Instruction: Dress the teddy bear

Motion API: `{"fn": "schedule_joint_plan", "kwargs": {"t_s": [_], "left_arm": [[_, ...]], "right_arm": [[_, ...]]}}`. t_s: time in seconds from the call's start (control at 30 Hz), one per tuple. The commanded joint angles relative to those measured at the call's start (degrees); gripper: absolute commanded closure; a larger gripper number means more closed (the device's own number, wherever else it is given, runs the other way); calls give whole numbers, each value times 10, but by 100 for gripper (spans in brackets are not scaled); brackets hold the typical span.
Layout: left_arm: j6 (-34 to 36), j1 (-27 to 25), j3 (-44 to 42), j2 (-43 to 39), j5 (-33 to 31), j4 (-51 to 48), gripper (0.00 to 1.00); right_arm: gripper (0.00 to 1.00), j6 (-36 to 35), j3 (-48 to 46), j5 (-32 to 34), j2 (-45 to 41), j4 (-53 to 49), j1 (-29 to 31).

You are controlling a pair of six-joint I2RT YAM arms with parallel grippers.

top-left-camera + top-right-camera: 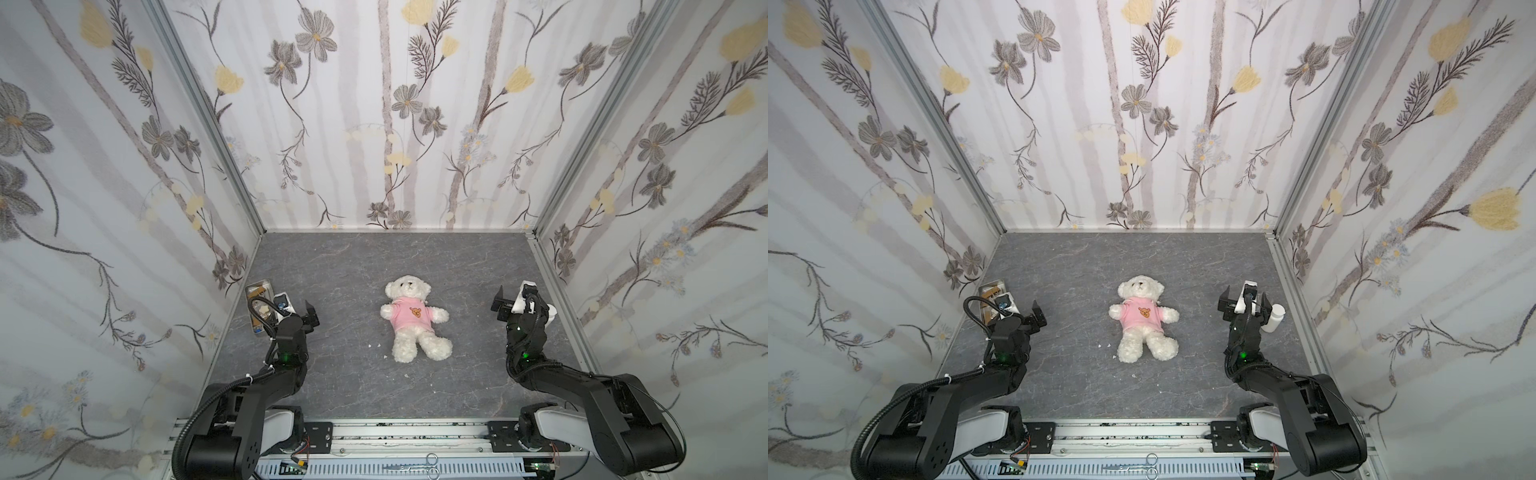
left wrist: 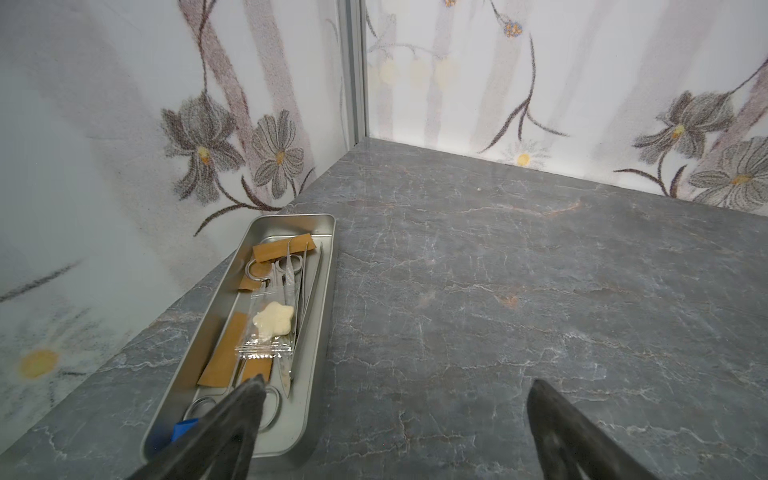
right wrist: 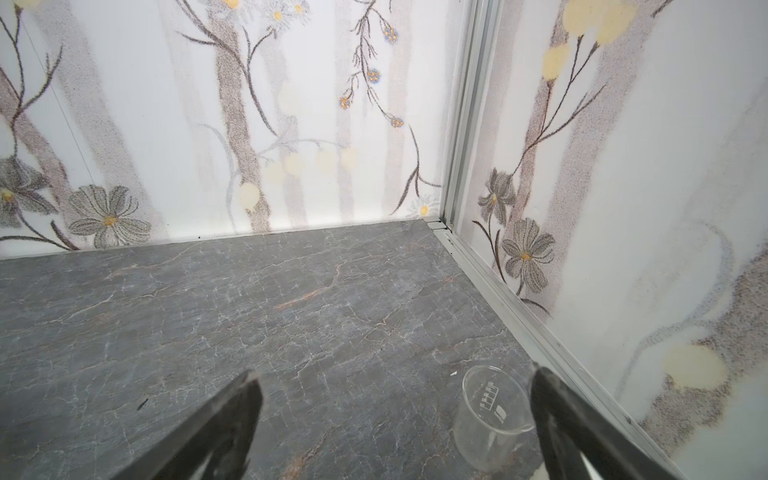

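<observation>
Teddy bear: your teddy bear [image 1: 408,291] [image 1: 1140,287] lies face-up mid-worktop [image 1: 353,266], head toward the back wall, arms spread, legs toward the arm bases.
Pink top: it is on the bear's torso [image 1: 405,322], both arms through the sleeves, with an orange bear face [image 1: 414,311] on the chest.
Left tool: your left tool [image 2: 397,386] [image 1: 298,316] hangs well apart from the bear on the left-arm side. Its jaws are spread wide and there is nothing between them.
Right tool: your right tool [image 3: 394,374] [image 1: 1245,307] sits well apart from the bear on the opposite side. Its jaws are equally wide and it carries nothing.
Metal tray: the metal tray [image 2: 326,299] [image 1: 259,286] lies beyond the left tool from the bear, against the side wall. It holds steel instruments [image 2: 291,270], brown strips [image 2: 224,353] and a sealed packet [image 2: 270,328].
Clear cup: the clear cup [image 3: 492,415] stands upright just beside one finger of the right tool, on the side away from the bear.
White bottle: in a top view you see the white bottle [image 1: 1275,318] past the right tool from the bear, near the side wall.
White specks: a few white specks [image 1: 379,345] dot the worktop just beside the bear's leg.
Scissors: the scissors [image 1: 415,468] lie off the worktop on the front frame, below the bear's feet in both top views.
</observation>
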Motion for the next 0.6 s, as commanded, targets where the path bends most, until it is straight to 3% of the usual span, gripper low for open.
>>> {"fn": "schedule_joint_plan", "kwargs": {"t_s": [0.0, 0.07, 0.17, 0.23, 0.3, 0.4, 0.57], "left_arm": [[21, 9, 16, 40, 59, 125, 0], [25, 14, 33, 63, 86, 126, 0], [3, 25, 55, 89, 130, 124, 0], [7, 26, 52, 133, 164, 177, 0], [17, 27, 54, 194, 185, 236, 0], [1, 34, 56, 189, 173, 217, 0], [1, 33, 56, 188, 171, 217, 0]], "right_arm": [[0, 6, -2, -57, 3, 90, -23], [0, 18, -5, -92, 5, 93, -41], [0, 15, -35, -119, 52, 204, -52], [0, 20, -23, -123, 26, 135, -52], [0, 18, -16, -124, 42, 152, -53], [0, 29, 19, -115, 41, 78, -58], [0, 43, 24, -139, 42, 73, -76]]}}
